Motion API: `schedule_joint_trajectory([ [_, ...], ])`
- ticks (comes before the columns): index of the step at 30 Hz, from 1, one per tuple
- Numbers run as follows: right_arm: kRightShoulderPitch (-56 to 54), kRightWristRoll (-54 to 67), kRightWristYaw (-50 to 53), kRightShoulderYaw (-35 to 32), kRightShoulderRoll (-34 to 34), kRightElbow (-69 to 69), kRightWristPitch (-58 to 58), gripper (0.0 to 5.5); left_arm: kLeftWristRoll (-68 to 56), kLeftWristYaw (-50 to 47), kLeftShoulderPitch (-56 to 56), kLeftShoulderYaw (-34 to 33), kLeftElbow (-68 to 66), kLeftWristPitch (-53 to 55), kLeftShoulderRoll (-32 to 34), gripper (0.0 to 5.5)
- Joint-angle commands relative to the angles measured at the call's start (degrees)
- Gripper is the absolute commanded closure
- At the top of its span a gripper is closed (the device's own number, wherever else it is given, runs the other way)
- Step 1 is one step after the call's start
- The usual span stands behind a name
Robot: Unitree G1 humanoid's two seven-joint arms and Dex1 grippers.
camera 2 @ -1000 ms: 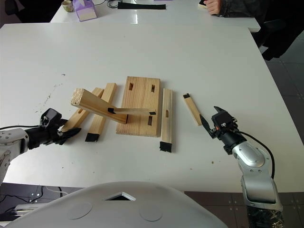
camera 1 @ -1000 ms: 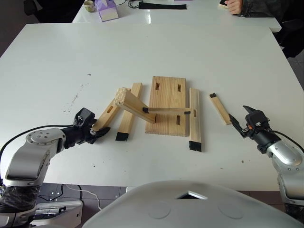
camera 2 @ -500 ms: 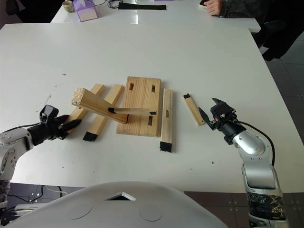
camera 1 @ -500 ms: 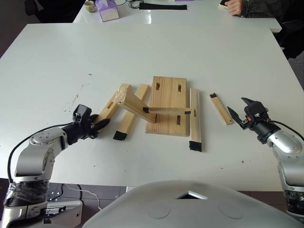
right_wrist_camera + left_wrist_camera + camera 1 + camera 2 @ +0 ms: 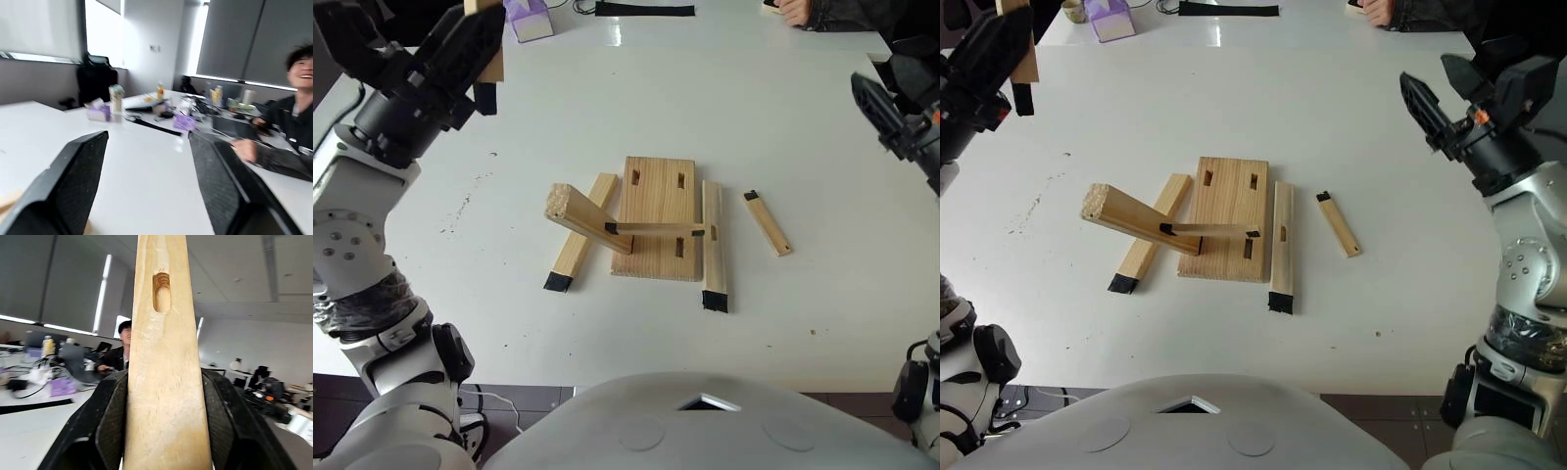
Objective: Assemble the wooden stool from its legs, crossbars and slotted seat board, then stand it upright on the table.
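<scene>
Count: 1 board (image 5: 655, 217), 4 legs, 2 crossbars. Board lies flat mid-table (image 5: 754, 117). L leg (image 5: 580, 233) flat just beside it, R leg (image 5: 713, 245) flat along its other edge. Tilted leg (image 5: 585, 217) has one end lifted, w/ joined crossbar (image 5: 656, 227) running over board to R leg. Loose crossbar (image 5: 767, 222) near R leg, apart. L claw (image 5: 450, 54) up high, clamped on 4th leg (image 5: 164, 357). R claw (image 5: 1427, 76) up high, fingers wide apart, empty.
</scene>
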State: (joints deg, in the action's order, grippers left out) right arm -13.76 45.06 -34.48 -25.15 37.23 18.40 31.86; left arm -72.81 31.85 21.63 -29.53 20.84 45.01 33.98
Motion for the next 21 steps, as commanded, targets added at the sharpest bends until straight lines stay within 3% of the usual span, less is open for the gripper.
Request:
schedule_joint_trajectory([
  [1,-16.6,20.6,-1.5,4.6,2.1,3.9,13.2,2.30,-19.3,2.3,5.3,3.3,8.0,5.6,6.1,3.49],
  [5,-23.0,31.2,-2.5,9.3,1.3,4.0,19.6,1.82,-22.6,2.8,7.1,8.3,9.7,6.8,7.1,3.49],
  [10,-26.0,35.0,-6.0,14.1,2.2,4.5,23.3,1.82,-21.2,3.3,8.2,12.8,9.5,5.9,7.1,3.49],
  [21,-27.5,37.5,-6.6,14.4,2.6,4.6,24.4,1.82,-6.4,12.6,2.5,16.4,9.0,3.2,8.0,3.49],
])
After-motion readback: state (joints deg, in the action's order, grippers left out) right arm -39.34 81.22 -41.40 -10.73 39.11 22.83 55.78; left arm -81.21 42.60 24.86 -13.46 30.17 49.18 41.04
